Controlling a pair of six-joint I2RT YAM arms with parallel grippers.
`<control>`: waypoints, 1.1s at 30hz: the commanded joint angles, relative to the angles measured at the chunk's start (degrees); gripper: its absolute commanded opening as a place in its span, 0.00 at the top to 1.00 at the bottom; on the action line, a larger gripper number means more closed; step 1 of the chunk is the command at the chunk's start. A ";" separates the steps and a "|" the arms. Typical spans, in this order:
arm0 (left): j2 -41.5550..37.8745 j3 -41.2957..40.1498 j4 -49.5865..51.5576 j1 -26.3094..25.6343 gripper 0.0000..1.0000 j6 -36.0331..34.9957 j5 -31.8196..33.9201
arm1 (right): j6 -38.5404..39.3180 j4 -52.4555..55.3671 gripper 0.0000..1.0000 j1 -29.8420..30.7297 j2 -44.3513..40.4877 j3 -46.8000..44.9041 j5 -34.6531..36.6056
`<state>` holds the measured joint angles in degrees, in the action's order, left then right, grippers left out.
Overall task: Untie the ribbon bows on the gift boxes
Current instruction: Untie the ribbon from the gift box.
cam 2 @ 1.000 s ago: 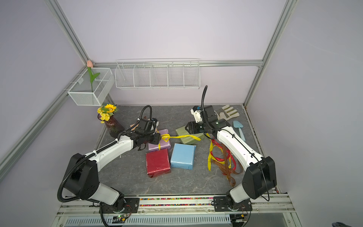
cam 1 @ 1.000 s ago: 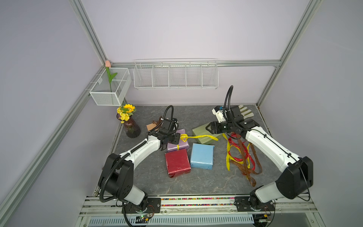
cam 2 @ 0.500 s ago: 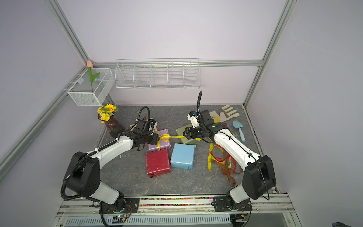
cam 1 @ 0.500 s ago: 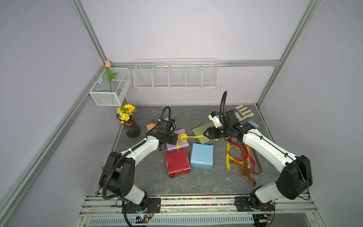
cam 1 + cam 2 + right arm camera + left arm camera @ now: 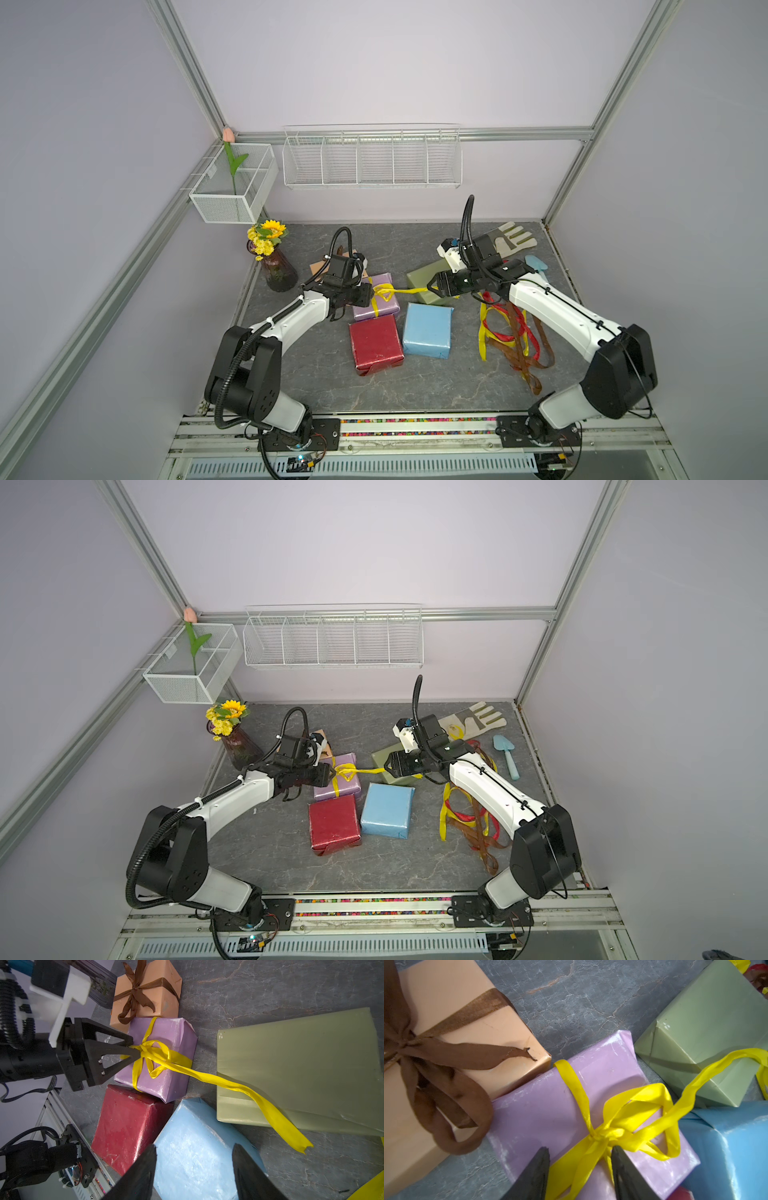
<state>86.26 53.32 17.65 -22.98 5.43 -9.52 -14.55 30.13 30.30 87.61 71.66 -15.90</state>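
Straddles yellow bow [image 5: 383, 292] on lilac box [image 5: 388, 309] with parted left gripper [image 5: 371, 293]; hovers wide, empty right gripper [image 5: 431, 289] beside tail [image 5: 411, 291] stretched rightward mid-frame.

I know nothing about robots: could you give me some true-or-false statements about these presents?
1. The tan-orange box carries a tied brown bow. True.
2. The red box has a ribbon around it. False: it is bare.
3. The left fingers stand on either side of the yellow bow's knot on the lilac box. True.
4. The right fingers are clamped on the yellow tail. False: they are open with nothing between them; the tail lies across the olive green box.
5. The loose ribbons lie on the light blue box. False: they lie on the table.
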 commanded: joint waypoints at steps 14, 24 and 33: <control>-3.14 -2.69 1.53 1.66 0.53 -1.39 -1.03 | -0.21 -0.89 0.39 1.48 1.86 -0.73 0.26; -3.90 -3.49 0.54 1.63 0.76 -0.56 -1.78 | -0.30 -0.77 0.39 1.91 2.46 -0.38 0.37; -7.45 -2.99 2.30 1.69 0.94 2.68 2.41 | 0.17 -0.49 0.39 2.36 2.56 -0.29 0.26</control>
<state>82.17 50.26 18.92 -21.63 6.52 -9.26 -14.55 29.98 32.16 89.25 71.66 -15.86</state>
